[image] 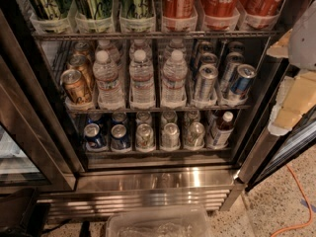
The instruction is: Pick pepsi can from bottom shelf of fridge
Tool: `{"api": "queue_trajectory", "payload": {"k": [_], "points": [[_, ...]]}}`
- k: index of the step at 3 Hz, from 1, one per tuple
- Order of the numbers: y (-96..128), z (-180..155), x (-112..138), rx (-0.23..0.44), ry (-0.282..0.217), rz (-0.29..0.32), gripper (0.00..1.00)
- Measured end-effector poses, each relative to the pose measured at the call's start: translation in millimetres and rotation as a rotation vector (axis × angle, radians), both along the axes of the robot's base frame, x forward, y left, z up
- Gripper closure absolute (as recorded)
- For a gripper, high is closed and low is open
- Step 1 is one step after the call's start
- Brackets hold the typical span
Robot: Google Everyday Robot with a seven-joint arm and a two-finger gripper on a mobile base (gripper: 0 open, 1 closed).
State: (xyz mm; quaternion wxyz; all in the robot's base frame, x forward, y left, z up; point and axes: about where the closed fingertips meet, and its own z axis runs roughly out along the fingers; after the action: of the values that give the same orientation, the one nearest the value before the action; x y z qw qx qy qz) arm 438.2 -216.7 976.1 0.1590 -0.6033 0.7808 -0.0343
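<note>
Camera view: inside the fridge (pixel 158 179), the pepsi can (pixel 94 136) stands upright at the front of the far-left lane on the bottom shelf (pixel 148 152). A second blue can (pixel 120 137) is just beside it, with silver cans (pixel 170 135) further right. The hand is in shot at the right edge, wide open.

Dim warm light, glare on fridge (pixel 163 178)
</note>
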Motion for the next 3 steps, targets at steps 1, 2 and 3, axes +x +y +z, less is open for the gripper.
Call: {"api": "queue_trajectory", "payload": {"k": [1, 2, 3], "points": [[3.3, -5.1, -3.1, 0.021, -0.01, 0.01, 0.0], [7.7, -49.1, -16.3, 0.062, 0.01, 0.021, 0.0], [33.1, -107.6, -32.3, 0.125, 0.023, 0.082, 0.0]]}}
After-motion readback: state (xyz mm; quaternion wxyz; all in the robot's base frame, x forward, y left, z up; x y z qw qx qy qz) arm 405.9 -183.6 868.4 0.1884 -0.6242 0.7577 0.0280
